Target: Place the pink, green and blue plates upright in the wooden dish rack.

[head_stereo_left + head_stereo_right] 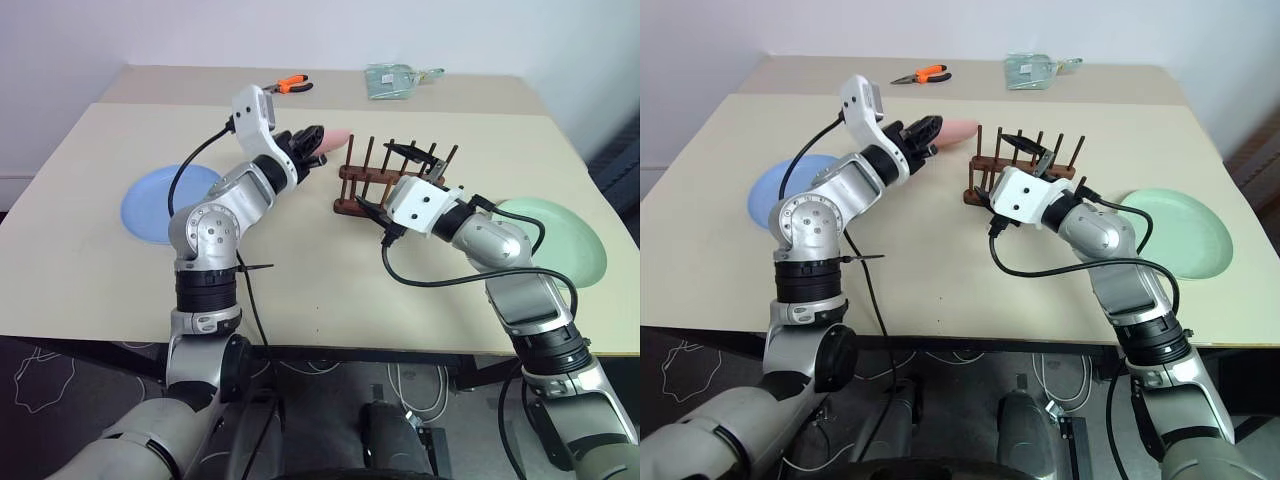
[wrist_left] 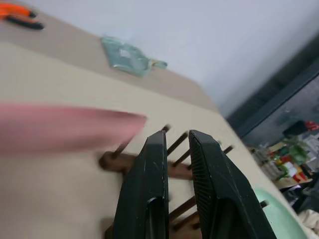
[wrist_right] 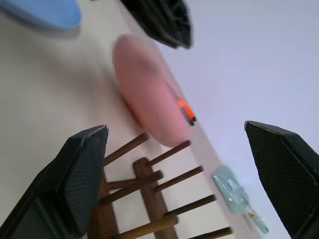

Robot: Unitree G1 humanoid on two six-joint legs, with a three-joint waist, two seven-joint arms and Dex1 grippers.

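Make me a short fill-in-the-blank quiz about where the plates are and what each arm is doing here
1. The left gripper is near the ____ plate beside the wooden dish rack.
2. The green plate lies flat on the robot's ____ side.
3. The right gripper has its fingers ____.
4. No plate stands in the rack; the ____ plate lies on the robot's left.

Missing words: pink; right; open; blue

Head eyes overlook table (image 1: 300,280); wrist views close.

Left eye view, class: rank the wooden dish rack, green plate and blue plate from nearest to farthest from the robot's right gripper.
1. Wooden dish rack, right at the right gripper.
2. Green plate, on the robot's right.
3. Blue plate, far across on its left.
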